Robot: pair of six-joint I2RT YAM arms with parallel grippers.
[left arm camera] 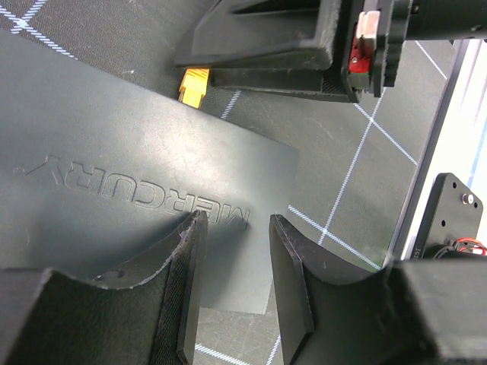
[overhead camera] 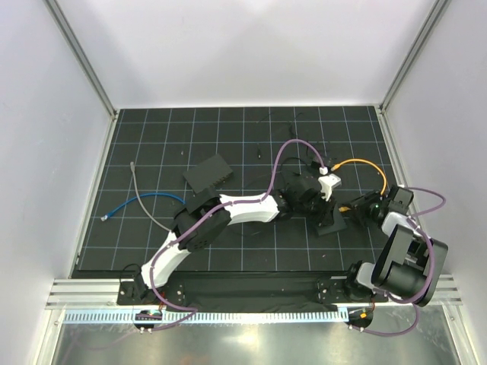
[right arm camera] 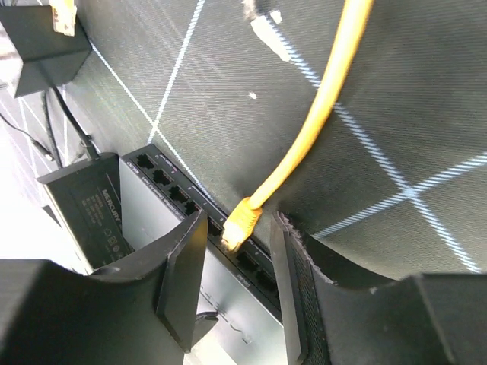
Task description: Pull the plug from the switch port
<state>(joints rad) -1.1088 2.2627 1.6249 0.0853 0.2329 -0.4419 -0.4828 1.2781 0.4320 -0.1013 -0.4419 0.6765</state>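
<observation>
On the dark gridded desk (overhead camera: 152, 243), right of centre, a black switch (right arm camera: 144, 205) with a row of ports along its front face. In one of the middle ports, the orange plug (right arm camera: 240, 220), seated, with its orange cable (right arm camera: 319, 114) running up and away across the desk. Right fingers (right arm camera: 183, 281) apart, one on each side of the plug at the port, a sliver of gap on both sides, not clamped on it. Left fingers (left arm camera: 186, 281) also apart, tips down at the switch's flat top beside the embossed MERCURY lettering; whether touching or just above, cannot tell. Just beside the switch, a black labelled block (right arm camera: 80, 213) with a thin black lead. Well apart on the left of the desk, a loose blue cable (overhead camera: 141, 199) and a grey cable (overhead camera: 139, 190), and near the middle a separate black box (overhead camera: 207, 173).
</observation>
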